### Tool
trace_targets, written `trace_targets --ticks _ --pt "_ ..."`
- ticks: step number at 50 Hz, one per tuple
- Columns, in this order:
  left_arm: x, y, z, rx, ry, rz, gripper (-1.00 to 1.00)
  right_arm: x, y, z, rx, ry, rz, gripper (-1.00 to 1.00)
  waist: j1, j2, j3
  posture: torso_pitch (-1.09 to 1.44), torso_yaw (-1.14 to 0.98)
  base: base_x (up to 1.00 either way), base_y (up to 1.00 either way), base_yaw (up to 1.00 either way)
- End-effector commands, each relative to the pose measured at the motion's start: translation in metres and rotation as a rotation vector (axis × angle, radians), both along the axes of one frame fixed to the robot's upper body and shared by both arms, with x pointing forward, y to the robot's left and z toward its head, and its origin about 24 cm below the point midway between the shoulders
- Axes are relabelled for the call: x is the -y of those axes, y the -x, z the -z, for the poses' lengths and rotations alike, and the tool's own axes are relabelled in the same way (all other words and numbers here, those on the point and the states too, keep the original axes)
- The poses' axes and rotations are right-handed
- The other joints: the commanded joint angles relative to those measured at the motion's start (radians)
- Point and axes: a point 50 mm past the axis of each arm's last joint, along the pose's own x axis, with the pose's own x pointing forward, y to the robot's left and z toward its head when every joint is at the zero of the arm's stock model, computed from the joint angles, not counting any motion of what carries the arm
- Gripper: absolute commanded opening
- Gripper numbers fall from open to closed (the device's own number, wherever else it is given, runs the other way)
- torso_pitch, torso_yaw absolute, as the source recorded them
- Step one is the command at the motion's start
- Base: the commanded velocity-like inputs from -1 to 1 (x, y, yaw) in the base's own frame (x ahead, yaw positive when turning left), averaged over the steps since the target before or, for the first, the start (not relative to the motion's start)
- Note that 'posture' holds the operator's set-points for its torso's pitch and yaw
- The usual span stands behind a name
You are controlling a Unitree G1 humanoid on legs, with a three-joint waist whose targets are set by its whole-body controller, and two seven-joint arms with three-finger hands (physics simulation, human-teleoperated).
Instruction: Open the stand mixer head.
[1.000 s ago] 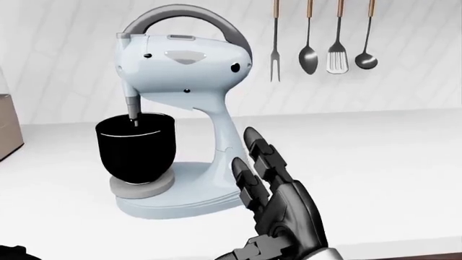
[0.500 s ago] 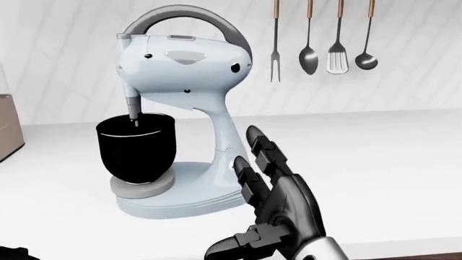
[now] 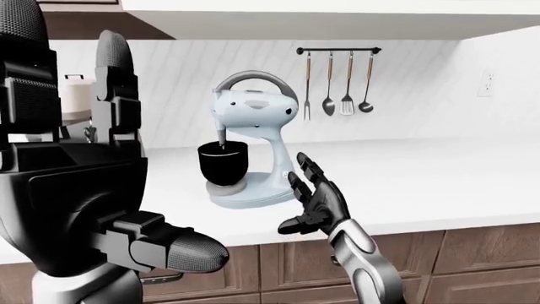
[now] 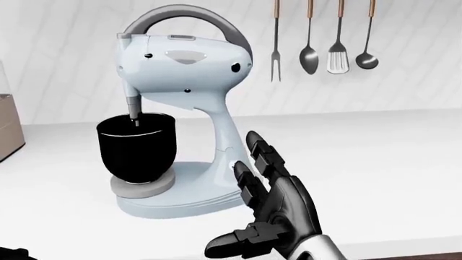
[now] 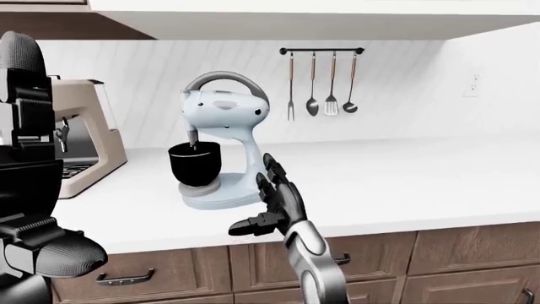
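- the pale blue stand mixer (image 4: pixel 180 103) is being left closed, head down over its black bowl (image 4: pixel 136 147).
- the right hand (image 4: pixel 278 208) is being held wide, empty, beside the mixer's column for reaching upward.
- the left hand (image 3: pixel 76 183) is being raised open, idle.

A white counter (image 5: pixel 439 177) spans the right-eye view above brown wood cabinets (image 5: pixel 460 259). At ten o'clock stands a beige coffee machine (image 5: pixel 88 142). At one o'clock a black rail (image 5: pixel 321 50) carries four hanging utensils (fork (image 4: pixel 275 40), spoon (image 4: pixel 308 57), slotted turner (image 4: pixel 337 59), ladle (image 4: pixel 366 58)).
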Motion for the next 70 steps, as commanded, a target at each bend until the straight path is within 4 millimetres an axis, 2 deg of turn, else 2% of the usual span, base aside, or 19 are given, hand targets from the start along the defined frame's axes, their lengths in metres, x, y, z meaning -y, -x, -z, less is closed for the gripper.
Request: trace_targets --ticks 1,70 --pt "0.001 0.001 -0.004 0.029 -0.001 0.002 1.0 -0.001 -0.004 -0.018 0.09 -0.017 0.001 1.0 0.0 0.003 0.01 -0.65 0.0 0.0 0.0 0.0" --pt "0.0 0.001 -0.005 0.029 0.001 0.001 1.0 -0.003 -0.028 -0.007 0.045 -0.023 0.031 1.0 0.004 0.006 0.011 -0.65 0.0 0.0 0.0 0.0"
